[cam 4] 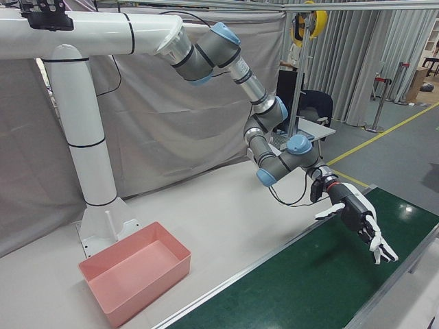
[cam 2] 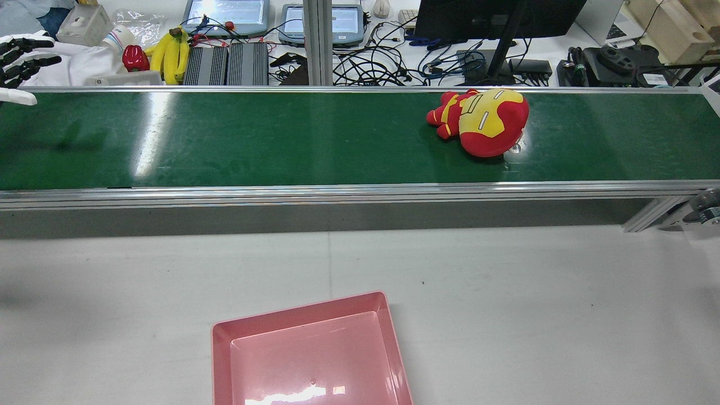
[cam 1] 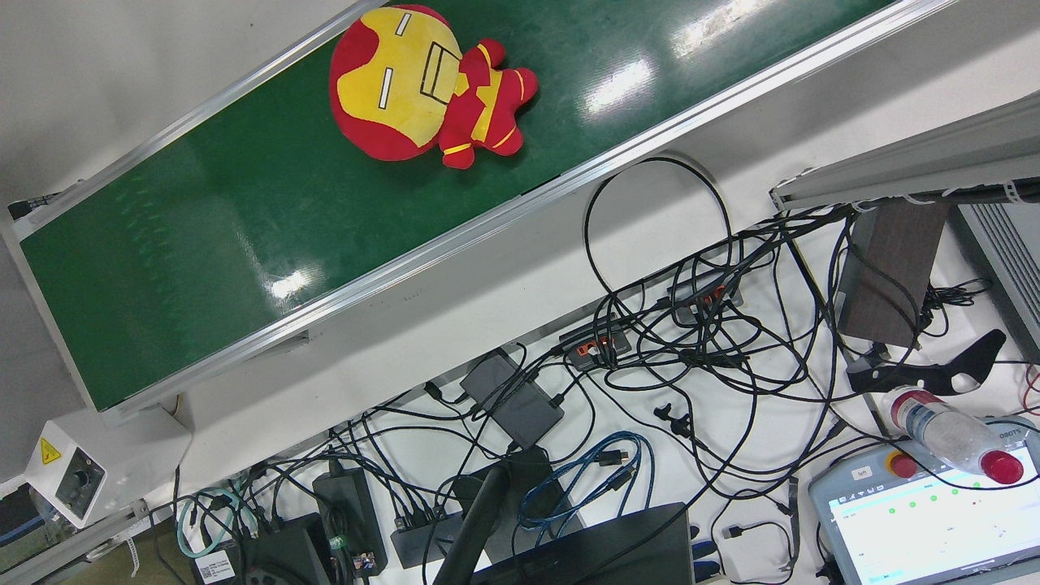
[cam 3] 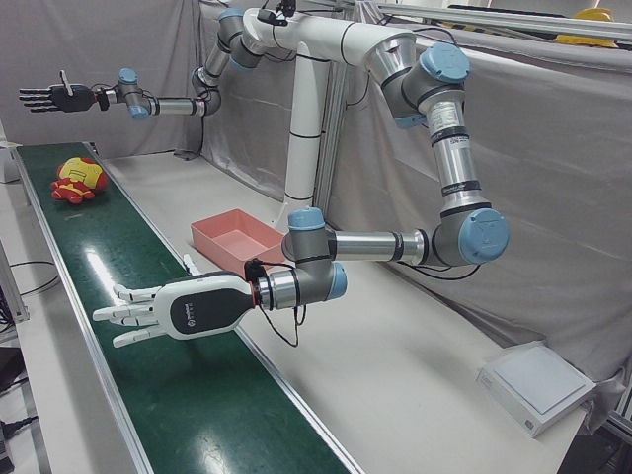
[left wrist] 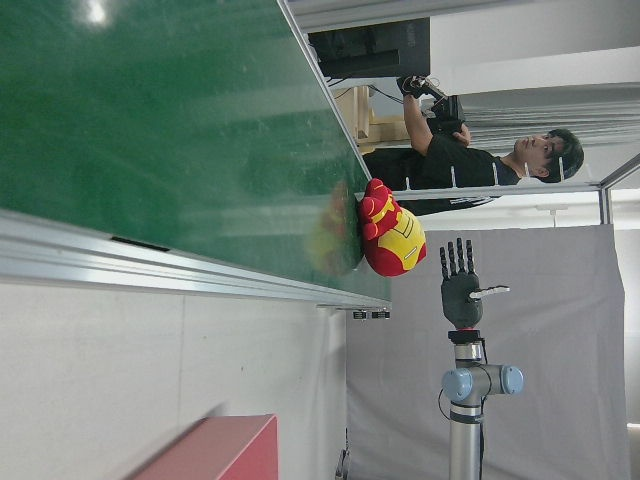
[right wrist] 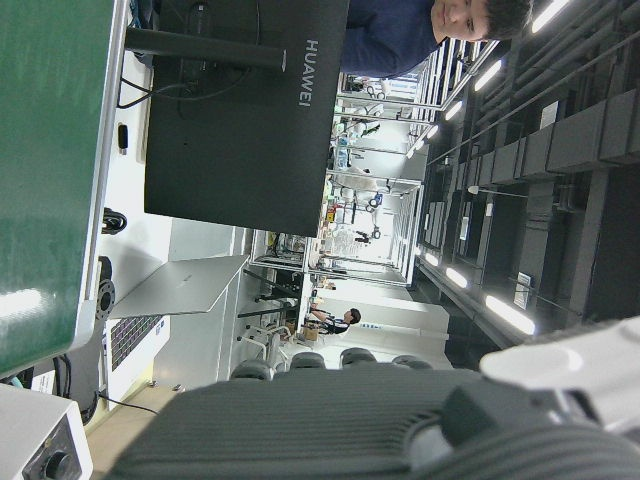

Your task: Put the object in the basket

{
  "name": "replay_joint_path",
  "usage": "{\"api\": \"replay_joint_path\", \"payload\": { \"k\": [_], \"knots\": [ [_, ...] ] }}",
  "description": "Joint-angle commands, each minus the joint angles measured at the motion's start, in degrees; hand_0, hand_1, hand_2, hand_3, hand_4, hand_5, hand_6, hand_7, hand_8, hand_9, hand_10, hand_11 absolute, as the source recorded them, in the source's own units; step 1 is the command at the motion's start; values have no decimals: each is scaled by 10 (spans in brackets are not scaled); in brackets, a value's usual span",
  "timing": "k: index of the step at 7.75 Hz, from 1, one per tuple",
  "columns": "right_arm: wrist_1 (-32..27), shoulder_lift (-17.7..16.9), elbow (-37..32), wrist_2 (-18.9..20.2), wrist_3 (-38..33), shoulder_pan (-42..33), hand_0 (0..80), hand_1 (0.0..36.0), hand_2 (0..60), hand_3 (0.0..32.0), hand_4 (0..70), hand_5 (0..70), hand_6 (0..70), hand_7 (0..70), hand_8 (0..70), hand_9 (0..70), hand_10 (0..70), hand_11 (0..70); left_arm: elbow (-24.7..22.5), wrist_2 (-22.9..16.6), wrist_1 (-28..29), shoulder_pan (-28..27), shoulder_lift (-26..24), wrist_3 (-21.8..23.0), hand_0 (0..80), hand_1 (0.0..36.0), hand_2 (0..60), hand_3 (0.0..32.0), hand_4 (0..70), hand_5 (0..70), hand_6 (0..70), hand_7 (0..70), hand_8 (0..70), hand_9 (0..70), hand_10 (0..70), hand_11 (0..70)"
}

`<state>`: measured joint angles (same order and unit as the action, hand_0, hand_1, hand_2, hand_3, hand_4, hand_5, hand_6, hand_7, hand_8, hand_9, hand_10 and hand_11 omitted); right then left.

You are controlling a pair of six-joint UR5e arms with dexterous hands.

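"Red and yellow plush figure (cam 2: pixel 482 121), big round head, stubby limbs. Location?" asks the first clerk.

"Item one. It lies face up on the dark green conveyor belt (cam 2: pixel 281 140), nearer the belt's far rail in the rear view, with the head towards that view's right. From the pink rectangular plastic basket (cam 2: pixel 298 309) it sits at about one o'clock. Nothing touches it."

"Basket?"

"Item two. It stands on the pale grey table (cam 2: pixel 534 292) on the robot's side of the belt. The rear view shows its inside bare, and it is well apart from the figure."

"Left hand (cam 3: pixel 168 311)?"

"Item three. White back, white and dark fingers. The fingers are stretched out and spread, grasping nothing. It hovers flat over the belt, at about ten o'clock from the basket in the rear view, well apart from the figure."

"Right hand (cam 3: pixel 54 97)?"

"Item four. The fingers are likewise extended and parted, and it is empty. It is held high in the air beyond the figure, at the far end of the belt in the left-front view. Its arm runs back to the white pedestal column (cam 3: pixel 306 138)."

"Sundries?"

"Beyond the belt's far rail there is a bunch of yellow bananas (cam 2: pixel 169 53), a tangle of black cables (cam 2: pixel 371 67) and a black monitor (cam 2: pixel 495 17). The left hand view shows a person in a dark shirt (left wrist: pixel 440 170) past the belt."
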<state>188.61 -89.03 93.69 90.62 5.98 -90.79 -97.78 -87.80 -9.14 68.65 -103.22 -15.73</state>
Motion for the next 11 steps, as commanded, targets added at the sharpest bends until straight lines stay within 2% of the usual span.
{"api": "replay_joint_path", "payload": {
  "k": [1,11],
  "knots": [
    [0,0,0,0,0,0,0,0,0,0,0,0,0,0,0,0,0,0,0,0,0,-2,0,0,608,224,0,0,135,281,53,43,111,173,0,0],
    [0,0,0,0,0,0,0,0,0,0,0,0,0,0,0,0,0,0,0,1,1,-2,-1,0,611,229,0,0,131,279,54,42,112,173,0,0]
  ]
}}
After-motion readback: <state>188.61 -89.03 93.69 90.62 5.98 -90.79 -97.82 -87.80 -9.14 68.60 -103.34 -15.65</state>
